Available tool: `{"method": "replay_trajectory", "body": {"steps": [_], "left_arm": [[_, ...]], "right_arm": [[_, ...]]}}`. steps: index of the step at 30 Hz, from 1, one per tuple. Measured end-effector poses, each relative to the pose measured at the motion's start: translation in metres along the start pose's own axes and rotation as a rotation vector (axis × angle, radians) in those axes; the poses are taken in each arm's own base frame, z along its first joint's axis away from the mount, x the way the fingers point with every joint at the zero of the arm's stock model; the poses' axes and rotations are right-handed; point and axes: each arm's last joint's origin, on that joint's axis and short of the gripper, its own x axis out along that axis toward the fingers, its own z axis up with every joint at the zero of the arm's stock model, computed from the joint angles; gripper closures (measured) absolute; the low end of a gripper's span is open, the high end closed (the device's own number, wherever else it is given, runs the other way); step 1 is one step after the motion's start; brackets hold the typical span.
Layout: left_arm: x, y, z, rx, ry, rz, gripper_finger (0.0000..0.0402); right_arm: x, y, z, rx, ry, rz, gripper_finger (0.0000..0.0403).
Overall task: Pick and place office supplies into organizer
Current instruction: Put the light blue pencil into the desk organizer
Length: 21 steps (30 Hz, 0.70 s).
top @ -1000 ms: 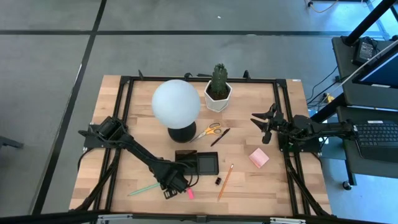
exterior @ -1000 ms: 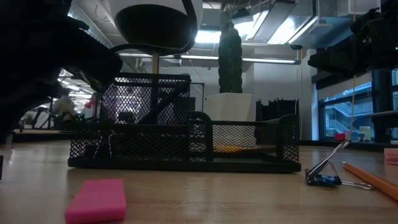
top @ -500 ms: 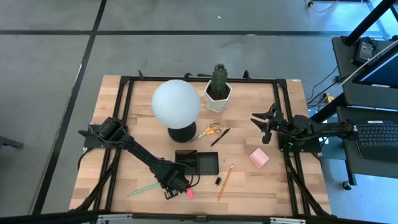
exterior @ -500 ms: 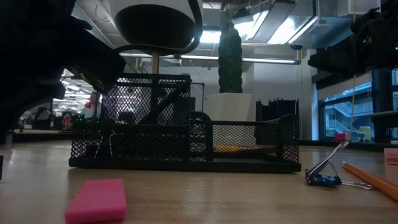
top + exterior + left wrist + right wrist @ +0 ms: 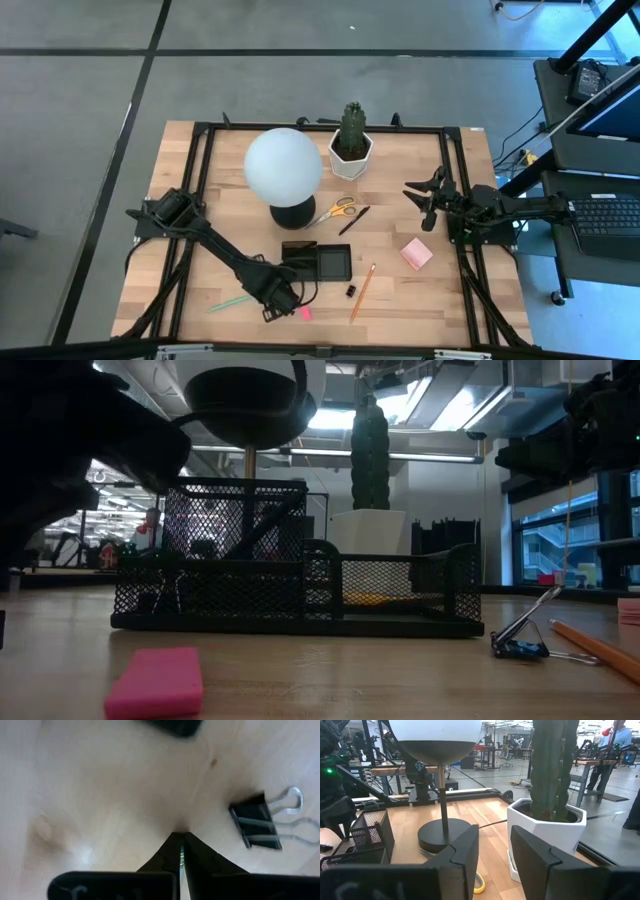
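My left gripper [image 5: 277, 300] points down at the table's near edge, just in front of the black mesh organizer [image 5: 318, 262], and is shut on a thin green pencil [image 5: 230, 302] that lies on the wood toward the left. Beside the gripper lie a pink eraser [image 5: 305, 313] and a black binder clip [image 5: 260, 827]. My right gripper [image 5: 425, 200] waits open in the air at the table's right side. Yellow-handled scissors [image 5: 337, 209], a black pen [image 5: 354, 220], an orange pencil [image 5: 362, 292], another clip [image 5: 351, 291] and a pink sticky pad [image 5: 416, 254] lie flat on the table. My left gripper pinches the green pencil near its right end [image 5: 181, 856] between its two fingers, coming from above and pointing down. Only a green sliver shows in the gap between the fingertips. The fingers lie across the pencil, and the rest of it lies on the table.
A white globe lamp [image 5: 283, 167] on a round black base [image 5: 293, 217] and a potted cactus [image 5: 351, 140] stand at the back. The organizer [image 5: 300, 595] has a tall mesh cup at its left end. A black frame [image 5: 200, 200] edges the wooden table.
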Motion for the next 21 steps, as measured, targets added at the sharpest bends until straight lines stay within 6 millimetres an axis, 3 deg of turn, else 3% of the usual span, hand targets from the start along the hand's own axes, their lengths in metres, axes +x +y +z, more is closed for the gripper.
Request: {"method": "replay_trajectory", "body": {"steps": [21], "left_arm": [[-0.0032, -0.0015, 0.0001, 0.001, -0.002, -0.024, 0.0398]], "right_arm": [[0.0, 0.0, 0.0, 0.003, 0.0, 0.0, 0.0284]]}}
